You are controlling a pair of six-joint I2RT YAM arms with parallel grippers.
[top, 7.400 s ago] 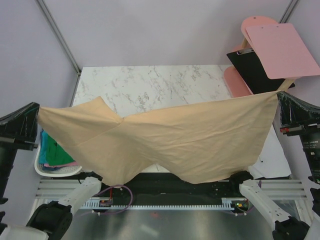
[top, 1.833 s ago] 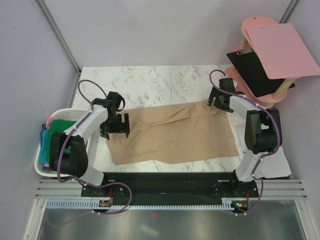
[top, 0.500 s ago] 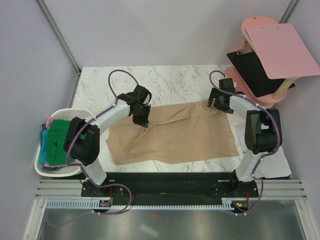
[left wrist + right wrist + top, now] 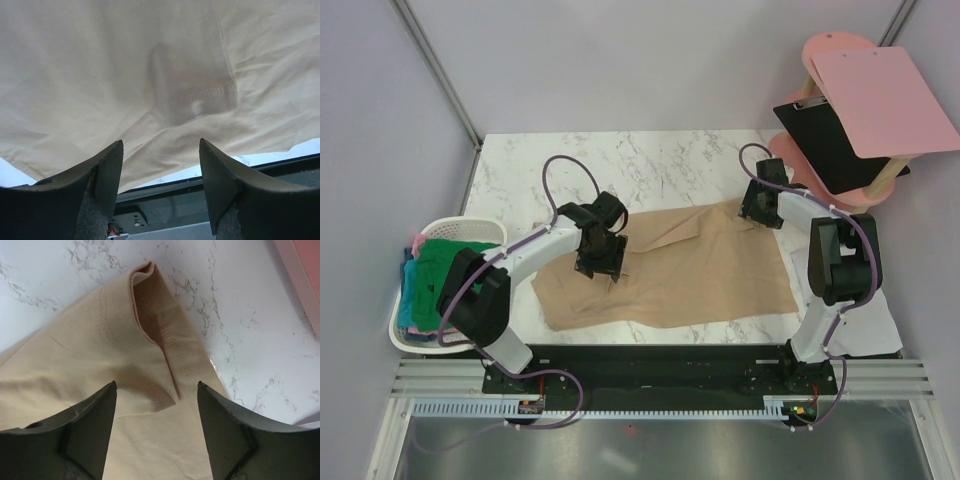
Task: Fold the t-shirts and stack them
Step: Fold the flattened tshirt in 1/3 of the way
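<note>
Tan t-shirt (image 4: 700, 270), white grey-veined marble table (image 4: 620, 165), pink clipboard (image 4: 885, 100).

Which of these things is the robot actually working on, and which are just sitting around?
In the job: tan t-shirt on the marble table; left gripper and right gripper, both open.
Lying about: green t-shirt, teal-blue t-shirt and pink t-shirt in the white laundry basket; pink clipboard, black clipboard, pink stool.

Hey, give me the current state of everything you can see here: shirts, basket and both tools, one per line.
tan t-shirt: spread on the table, wrinkled, not yet folded
left tool: open, over the shirt's left part
right tool: open, over the shirt's far right corner
green t-shirt: bunched in the basket, unfolded
laundry basket: upright, holding shirts
</note>
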